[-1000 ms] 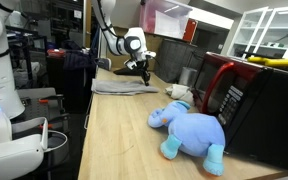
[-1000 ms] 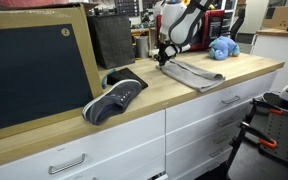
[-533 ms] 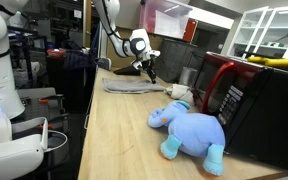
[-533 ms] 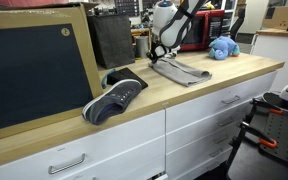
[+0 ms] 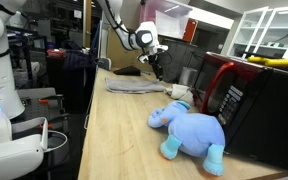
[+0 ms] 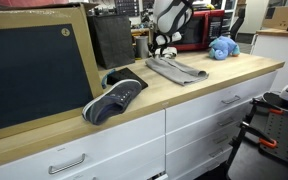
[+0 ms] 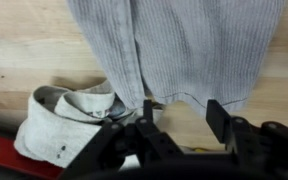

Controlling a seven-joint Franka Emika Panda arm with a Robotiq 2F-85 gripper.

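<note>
**A:** Entry one, end effector?
**B:** Gripper (image 7: 182, 122): fingers apart, nothing clamped between them. It hangs over the wooden counter (image 7: 24, 40).

**A:** Nearest item?
**B:** Grey ribbed cloth (image 7: 184, 45), lying flat on the counter directly beneath and ahead of the fingertips. In the wrist view its hem ends just short of them.

**A:** Beside it?
**B:** Cream rag (image 7: 69, 115), crumpled, just to one side of the fingers and touching the cloth's edge.

**A:** Containers?
**B:** Microwave (image 5: 252, 100), close to the gripper and nearer than the blue plush elephant (image 5: 192, 132). Door shut, contents cannot be told. Drawers (image 6: 209, 115), under the counter and below the gripper, all shut, contents hidden.

**A:** Anything else?
**B:** One grey shoe (image 6: 114, 97) on the counter, well apart from the gripper, on the side away from the elephant.
</note>
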